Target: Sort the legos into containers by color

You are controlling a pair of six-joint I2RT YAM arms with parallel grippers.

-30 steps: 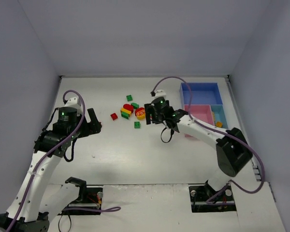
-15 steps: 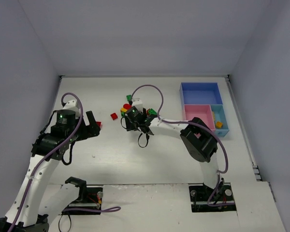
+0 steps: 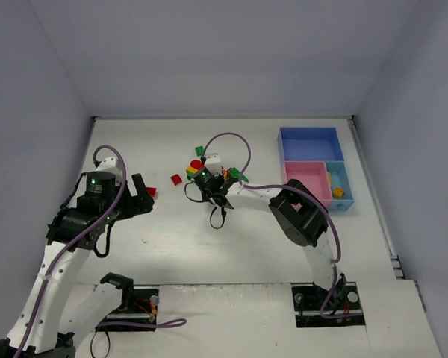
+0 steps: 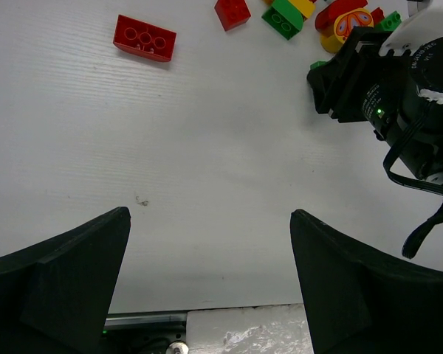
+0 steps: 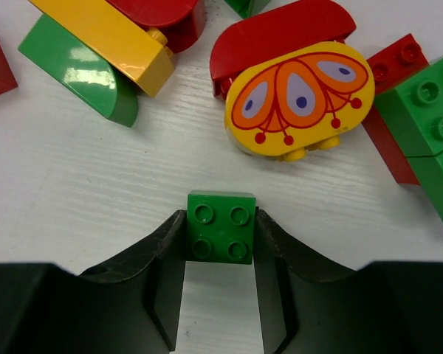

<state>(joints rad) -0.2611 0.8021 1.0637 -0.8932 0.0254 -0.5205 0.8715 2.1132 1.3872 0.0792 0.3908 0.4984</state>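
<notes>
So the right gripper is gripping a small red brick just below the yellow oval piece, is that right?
Not quite: the right gripper holds a green brick, not red, just below the yellow oval piece; the right wrist view shows it.

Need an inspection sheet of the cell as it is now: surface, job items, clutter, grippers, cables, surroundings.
Surface: white table, one small dark speck.
Job's things: loose legos clustered mid-table; red brick apart, nearer the left arm; no bricks seen in blue tray or pink tray; orange brick in light-blue compartment.
Clutter: nothing seen.
Grippers: right gripper closed on green brick, brick resting on table; left gripper open, empty.
Cables: purple cable loops from the right wrist over the pile.
Surroundings: plain grey walls.
</notes>
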